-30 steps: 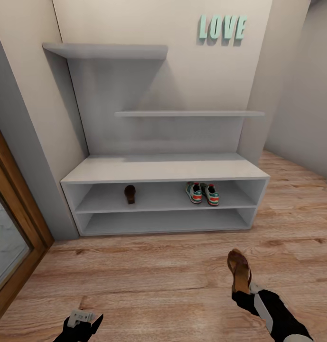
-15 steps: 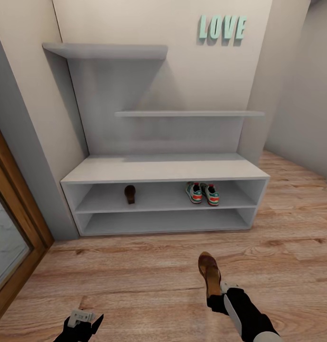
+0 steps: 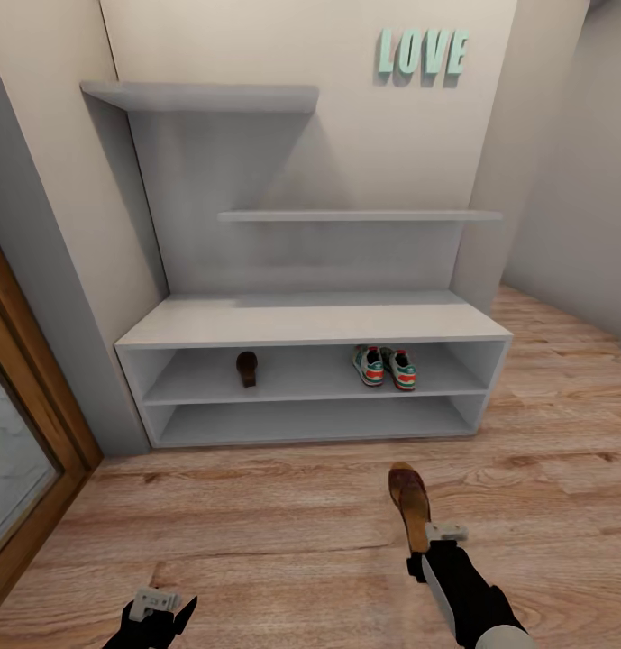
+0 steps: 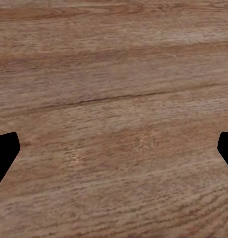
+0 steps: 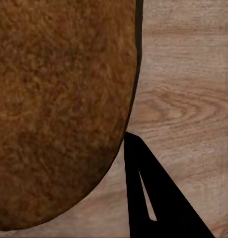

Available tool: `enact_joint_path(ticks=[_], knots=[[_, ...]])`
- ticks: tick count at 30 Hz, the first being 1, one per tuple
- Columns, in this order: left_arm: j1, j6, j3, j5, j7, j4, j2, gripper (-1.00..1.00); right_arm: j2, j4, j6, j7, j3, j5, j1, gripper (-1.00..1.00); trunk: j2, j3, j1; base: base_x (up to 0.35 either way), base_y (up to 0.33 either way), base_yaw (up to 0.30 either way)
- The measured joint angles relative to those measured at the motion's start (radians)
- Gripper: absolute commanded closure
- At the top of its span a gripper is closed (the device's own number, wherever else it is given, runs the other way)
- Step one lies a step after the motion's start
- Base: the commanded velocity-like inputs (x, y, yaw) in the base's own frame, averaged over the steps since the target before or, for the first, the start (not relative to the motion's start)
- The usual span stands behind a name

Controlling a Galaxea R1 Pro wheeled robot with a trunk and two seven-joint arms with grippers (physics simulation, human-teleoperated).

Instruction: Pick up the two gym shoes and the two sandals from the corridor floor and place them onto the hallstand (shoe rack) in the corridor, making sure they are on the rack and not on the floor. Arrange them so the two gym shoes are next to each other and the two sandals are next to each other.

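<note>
In the head view my right gripper (image 3: 424,543) is shut on a dark-brown sandal (image 3: 409,500), held above the corridor floor (image 3: 256,532) in front of the hallstand (image 3: 310,321). The right wrist view has the sandal's brown surface (image 5: 59,109) beside one black finger (image 5: 153,198). The other sandal (image 3: 247,368) rests on the hallstand's upper low shelf, left of centre. Side by side on the same shelf, further right, stand the two gym shoes (image 3: 371,365) (image 3: 402,368). My left gripper (image 3: 153,602) hangs low at the left, open over bare planks (image 4: 114,99).
A wood-framed door (image 3: 22,451) stands at the left, close to the hallstand's end. The hallstand's lower shelf (image 3: 310,419) holds nothing. Teal LOVE letters (image 3: 423,51) hang on the wall. Open plank floor stretches to the right of the unit.
My right arm carried the sandal to the left, then edged it slightly forward toward the hallstand, and the sandal turned a little. The left arm stayed still.
</note>
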Motion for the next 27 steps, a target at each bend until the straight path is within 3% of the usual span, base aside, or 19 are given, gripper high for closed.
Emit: enact_joint_path(ticks=[9,27], knots=[[0.0,0.0,0.0,0.0,0.0,0.0,-0.01,-1.0,-0.002,-0.011,0.0,-0.004,0.001,0.001,0.0,1.0,0.0,0.0,0.0,0.0,0.0,0.036],[0.0,0.0,0.0,-0.002,0.0,0.016,-0.021,-1.0,-0.002,-0.01,-0.001,-0.004,0.0,0.001,0.0,1.0,0.0,-0.008,0.0,0.0,0.0,0.272]])
